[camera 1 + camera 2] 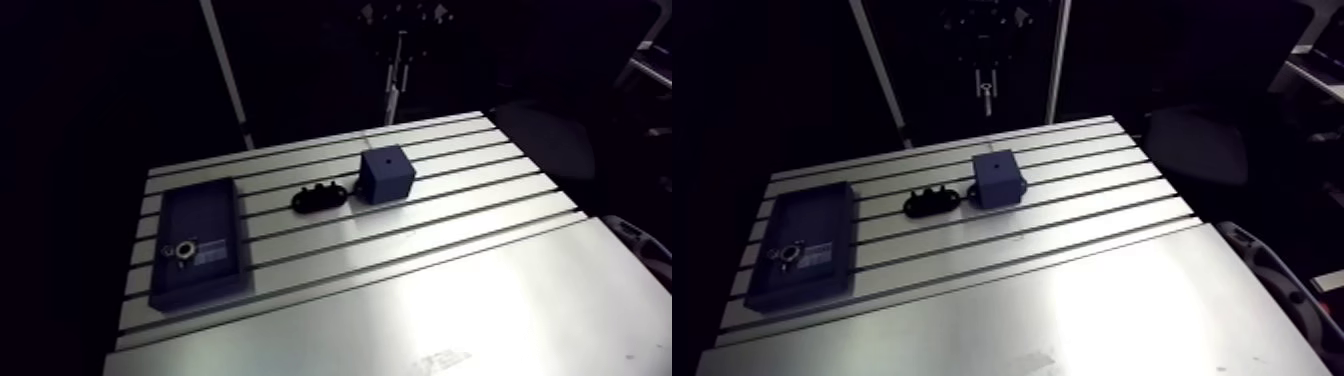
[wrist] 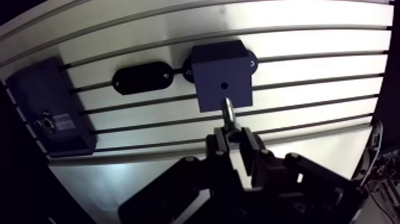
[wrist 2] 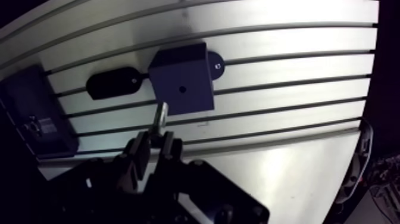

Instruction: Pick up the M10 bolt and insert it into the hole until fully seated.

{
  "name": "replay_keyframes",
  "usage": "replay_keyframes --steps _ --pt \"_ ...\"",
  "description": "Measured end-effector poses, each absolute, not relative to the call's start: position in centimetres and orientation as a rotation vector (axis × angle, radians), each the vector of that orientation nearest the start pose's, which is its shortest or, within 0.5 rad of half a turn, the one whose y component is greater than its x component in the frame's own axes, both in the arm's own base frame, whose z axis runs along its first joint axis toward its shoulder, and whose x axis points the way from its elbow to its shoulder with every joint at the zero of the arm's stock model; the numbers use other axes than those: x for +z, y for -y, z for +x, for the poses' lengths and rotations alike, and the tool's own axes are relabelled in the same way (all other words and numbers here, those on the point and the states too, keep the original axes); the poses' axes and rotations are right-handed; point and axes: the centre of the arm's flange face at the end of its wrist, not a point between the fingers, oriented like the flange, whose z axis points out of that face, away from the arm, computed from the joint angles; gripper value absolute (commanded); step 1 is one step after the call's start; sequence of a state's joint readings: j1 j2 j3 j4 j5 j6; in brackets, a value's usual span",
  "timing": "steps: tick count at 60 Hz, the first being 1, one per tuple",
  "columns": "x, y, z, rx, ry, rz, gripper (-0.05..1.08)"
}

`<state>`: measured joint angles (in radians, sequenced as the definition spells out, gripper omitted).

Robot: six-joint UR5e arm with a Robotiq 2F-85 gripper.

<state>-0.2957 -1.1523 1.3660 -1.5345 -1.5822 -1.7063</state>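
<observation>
Where the claw [image 2: 232,137] rises in the wrist view, it is pinched on a metal bolt [image 2: 228,113]. The bolt is held in the air, well above a dark blue block [image 2: 221,68] with a small hole [image 2: 224,85] in its top face. A black oval holder [image 2: 141,79] is laid just beside the block on the slotted worktop [image 2: 309,36]. A dark tray [image 2: 50,101] is set further along.

My black two-finger Robotiq gripper [image 2: 233,137] hangs pointing down, well above the slotted aluminium surface [image 2: 321,42]. I read its jaws as clamped on a silvery M10 bolt [image 2: 228,112], which juts out past the tips.
</observation>
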Motion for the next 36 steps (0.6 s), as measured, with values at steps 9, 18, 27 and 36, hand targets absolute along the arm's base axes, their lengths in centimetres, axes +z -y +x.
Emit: replay_keyframes --steps 9,18,27,36 --pt "33.4 -5.8 -64.3 -0.067 -2.853 0.226 1.08" --pt "32.5 -5.9 -64.3 -0.060 -2.822 0.221 1.08" --pt "31.7 -6.0 -64.2 -0.053 -2.794 0.215 1.08" --pt "31.2 -6.1 -64.2 -0.050 -2.780 0.211 1.08"
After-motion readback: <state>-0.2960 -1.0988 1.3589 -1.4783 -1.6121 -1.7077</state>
